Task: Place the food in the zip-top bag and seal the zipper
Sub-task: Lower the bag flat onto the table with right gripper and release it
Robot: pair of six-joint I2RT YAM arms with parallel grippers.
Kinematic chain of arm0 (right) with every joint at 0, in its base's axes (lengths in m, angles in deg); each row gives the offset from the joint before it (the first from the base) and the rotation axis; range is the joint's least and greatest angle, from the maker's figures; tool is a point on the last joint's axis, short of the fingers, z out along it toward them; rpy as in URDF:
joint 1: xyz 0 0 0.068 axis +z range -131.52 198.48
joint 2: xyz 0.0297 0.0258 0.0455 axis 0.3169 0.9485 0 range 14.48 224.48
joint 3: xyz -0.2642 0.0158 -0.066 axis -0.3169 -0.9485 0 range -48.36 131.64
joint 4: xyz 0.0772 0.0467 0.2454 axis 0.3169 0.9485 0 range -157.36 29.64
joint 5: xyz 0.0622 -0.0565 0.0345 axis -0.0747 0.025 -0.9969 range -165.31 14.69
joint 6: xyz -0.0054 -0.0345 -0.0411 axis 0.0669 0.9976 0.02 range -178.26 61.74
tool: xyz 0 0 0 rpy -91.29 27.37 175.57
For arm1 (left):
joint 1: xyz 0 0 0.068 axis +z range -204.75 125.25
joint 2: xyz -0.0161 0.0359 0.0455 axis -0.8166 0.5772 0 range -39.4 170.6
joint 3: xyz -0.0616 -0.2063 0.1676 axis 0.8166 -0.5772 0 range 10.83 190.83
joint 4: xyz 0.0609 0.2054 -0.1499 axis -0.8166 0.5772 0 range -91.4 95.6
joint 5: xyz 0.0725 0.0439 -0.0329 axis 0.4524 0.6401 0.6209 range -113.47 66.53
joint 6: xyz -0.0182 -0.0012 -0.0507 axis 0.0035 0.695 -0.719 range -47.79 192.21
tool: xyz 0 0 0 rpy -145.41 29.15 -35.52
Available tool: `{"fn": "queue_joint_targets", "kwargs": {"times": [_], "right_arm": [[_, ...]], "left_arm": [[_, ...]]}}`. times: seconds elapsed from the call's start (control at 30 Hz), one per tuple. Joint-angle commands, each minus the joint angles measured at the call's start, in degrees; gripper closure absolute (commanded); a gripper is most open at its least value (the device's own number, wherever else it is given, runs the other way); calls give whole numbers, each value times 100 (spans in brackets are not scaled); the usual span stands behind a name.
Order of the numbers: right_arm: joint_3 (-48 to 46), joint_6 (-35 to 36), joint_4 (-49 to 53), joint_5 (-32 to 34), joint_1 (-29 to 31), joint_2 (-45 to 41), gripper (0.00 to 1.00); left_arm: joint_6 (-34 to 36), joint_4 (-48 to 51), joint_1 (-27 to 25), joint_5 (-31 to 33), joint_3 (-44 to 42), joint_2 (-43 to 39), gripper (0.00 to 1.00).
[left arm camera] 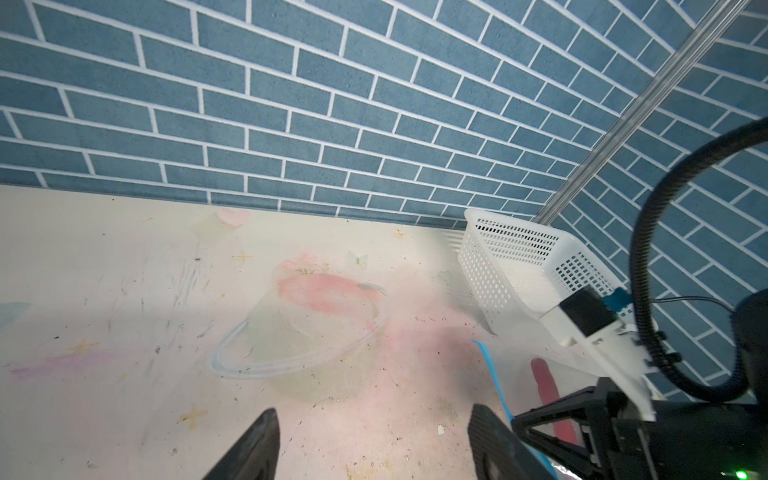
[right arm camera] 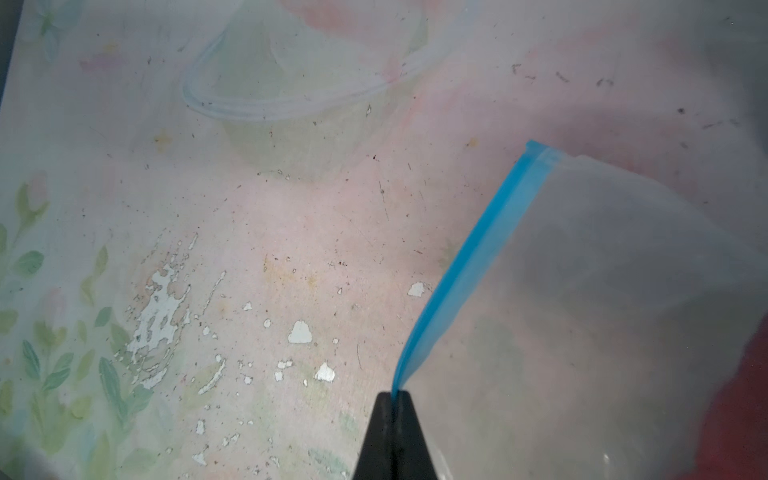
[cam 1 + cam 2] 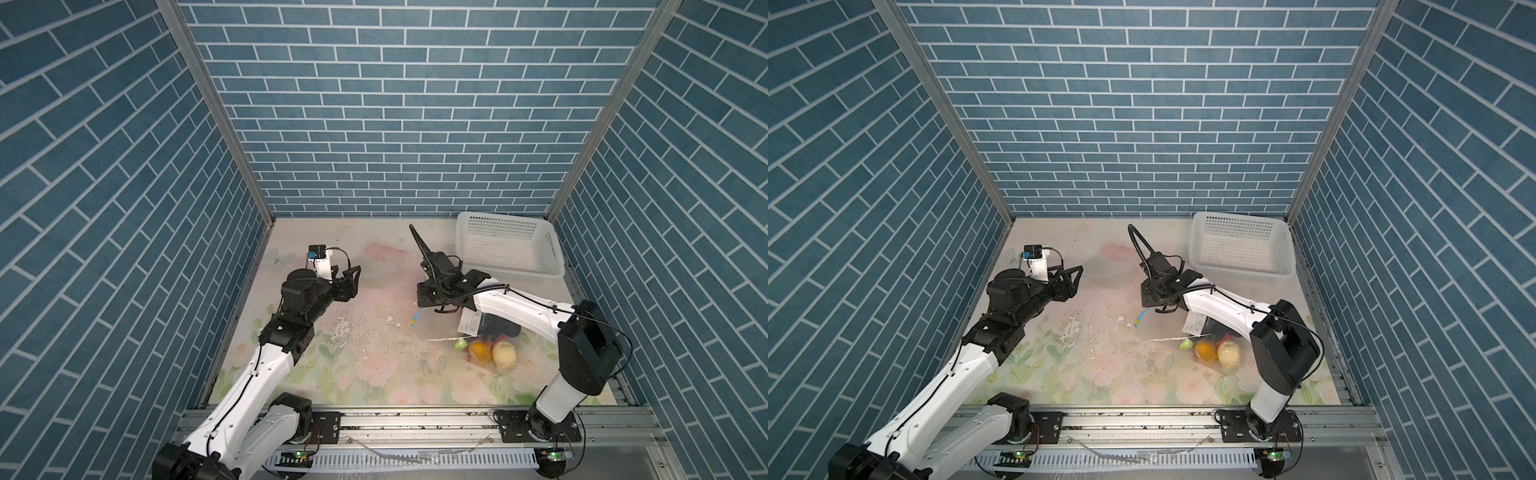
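Blue brick-patterned walls enclose a worn floral table (image 3: 365, 365). The zip-top bag (image 2: 602, 291) sits on the table's right side, near the white basket (image 3: 507, 249), with the food (image 3: 478, 350) inside it. The right pincer (image 2: 392, 399) is pinched tight on the blue zipper (image 2: 469, 266). The left pincer (image 1: 374, 436) hovers wide, holding nothing, well apart on the left.

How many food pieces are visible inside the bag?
5: green piece, orange piece and cream piece in a row at the bag's near end; a red piece just behind them; a black lump under the right arm. Others may be hidden.
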Motion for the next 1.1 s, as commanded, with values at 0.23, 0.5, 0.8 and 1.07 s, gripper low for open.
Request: {"fn": "queue_joint_targets", "kwargs": {"times": [0.23, 0.5, 0.8, 1.07], "right_arm": [[379, 33, -1116, -499, 274, 839, 100], [417, 480, -1657, -912, 438, 1337, 100], [502, 560, -1886, -1192, 457, 1545, 97], [620, 823, -1909, -1420, 502, 1317, 71]], "left_arm": [[-137, 384, 96, 299, -301, -475, 27], [-129, 505, 105, 343, -387, -760, 27], [-76, 678, 114, 396, -413, -1016, 25], [-61, 820, 113, 480, -355, -981, 17]]}}
